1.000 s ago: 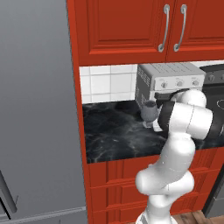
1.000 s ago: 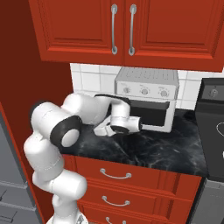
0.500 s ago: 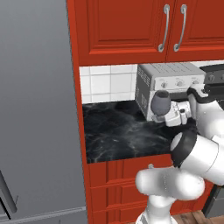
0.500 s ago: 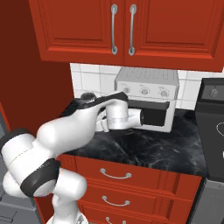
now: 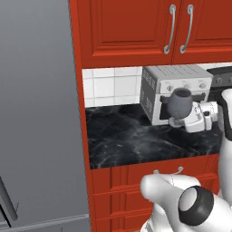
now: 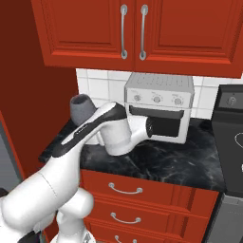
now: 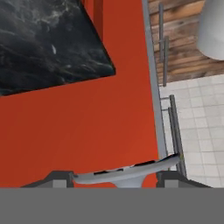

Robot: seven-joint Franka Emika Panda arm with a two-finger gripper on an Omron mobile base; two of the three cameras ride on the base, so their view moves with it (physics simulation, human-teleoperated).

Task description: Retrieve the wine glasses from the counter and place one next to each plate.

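Where your left base view shows smoky-grey stemmed wine glass (image 5: pixel 180 103) upright above black marble counter (image 5: pixel 131 138), hand view shows end effector (image 7: pixel 116 178) clamped on its round foot.

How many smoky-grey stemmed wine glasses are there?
1. The smoky-grey stemmed wine glass is held in the gripper, lifted above the black marble counter. Another may be hidden behind the arm.

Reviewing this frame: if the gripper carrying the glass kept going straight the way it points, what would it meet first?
Probably the red cabinet side: the hand view, looking along the gripper past the wine glass it grips, centres on that red panel beside the counter. Depth is unclear, so the distance cannot be judged.
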